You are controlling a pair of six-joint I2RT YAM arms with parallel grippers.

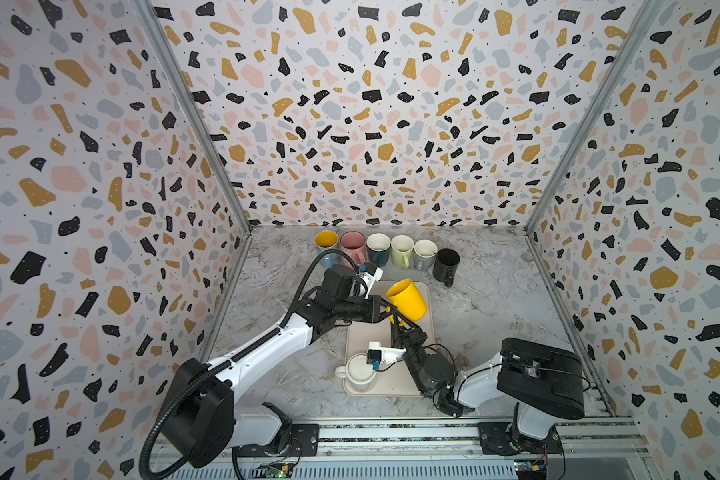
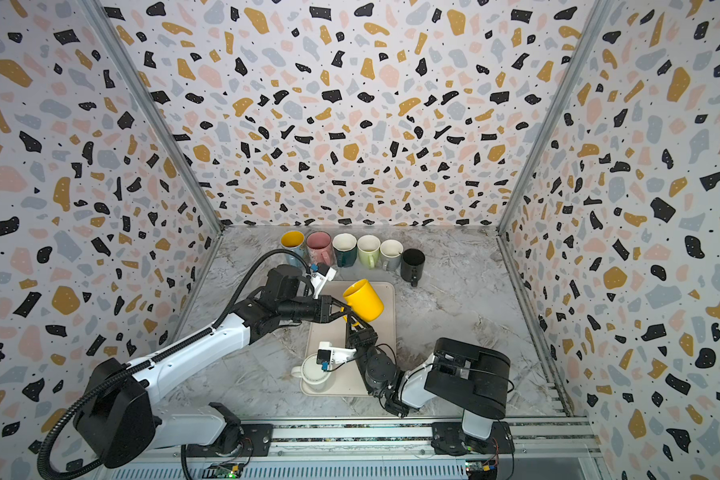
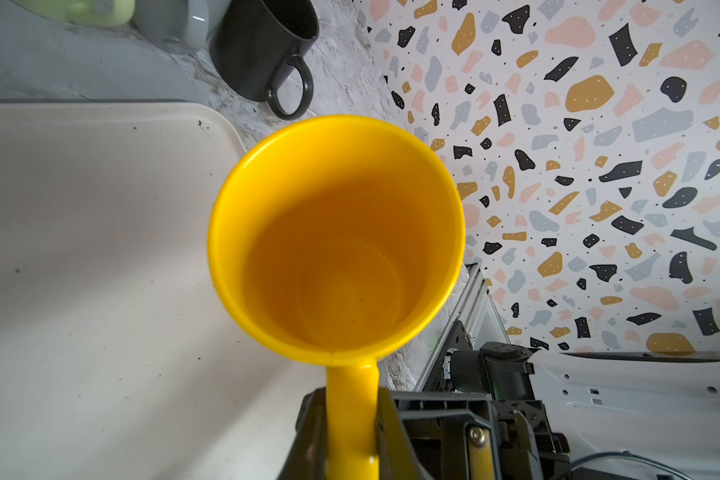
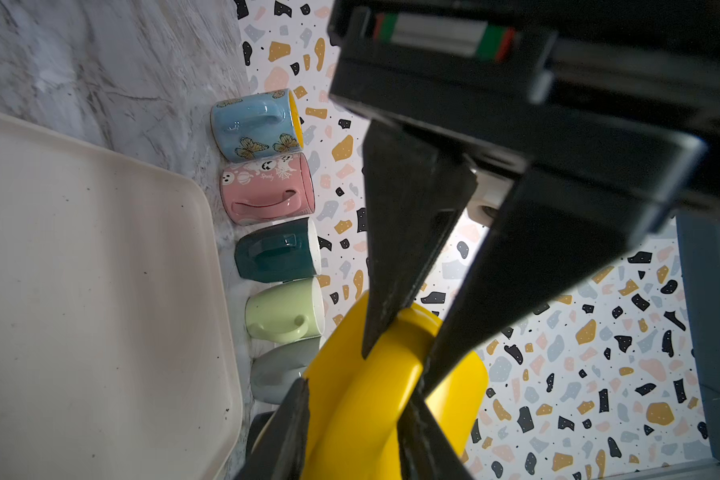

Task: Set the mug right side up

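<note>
Spotty walls (image 1: 391,124) stand around a grey marble table (image 1: 495,311) with a pale tray (image 1: 362,336) in the middle. Six mugs (image 1: 391,249) stand in a row at the back, open side up. A white mug (image 1: 360,372) sits at the front of the tray, and it looks upside down. In both top views the yellow mug (image 1: 408,299) is up in the air over the far end of the tray. It is tipped, with its open mouth facing the left arm and a bit up. The left gripper (image 3: 352,419) is pinched tight on the yellow handle, with a finger on each side. The right gripper (image 4: 356,432) has its fingers (image 4: 298,419) on both sides of the same handle, right next to the left ones. I cannot tell if they are squeezing it or have let go. I think the mug is being passed to the left arm so it can be set down the right way up. To do this well, the left fingers should hold tight, because a smooth handle can slip and swing. The right fingers should open wide and back straight out without bumping the mug. Then the left wrist should roll slowly until the mouth faces up. It should go down flat on a bare part of the tray, away from the white mug.
</note>
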